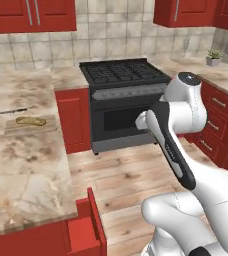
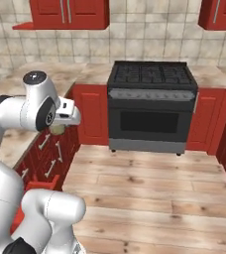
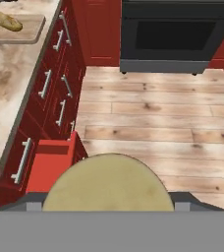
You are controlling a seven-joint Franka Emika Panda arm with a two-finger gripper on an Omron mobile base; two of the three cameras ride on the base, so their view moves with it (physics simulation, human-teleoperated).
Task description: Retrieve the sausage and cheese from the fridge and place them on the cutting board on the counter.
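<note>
Cheese [image 3: 108,183]: round, dull olive-yellow puck, low in the hand view, its lower part cut off by the grey band. It sits between the gripper [image 3: 109,201] finger tips, of which little more than dark slivers show at either flank; the jaws stand wide, clamped on the cheese. In the right base view a pale yellow patch [image 2: 58,129] peeks from under the hand, mostly hidden by the wrist.

Gripper, left base view: behind the arm's forearm, hard to make out.

Cutting board [image 1: 30,125]: light-tan, flat on the counter [image 1: 21,170] near its right edge, well apart from the cheese. In the hand view its left side is cut off at the frame's edge [image 3: 31,30].

Bread loaf [image 1: 31,121]: golden, elongated, lying on the board.

Dark thin item [image 1: 12,111]: just beyond the board, too small to identify.

Red drawer [image 1: 88,227]: pulled open below the counter's near edge, interior visible.

Stove [image 1: 123,100]: black oven range against the back wall.

Wooden floor [image 3: 153,118]: below the held cheese.
</note>
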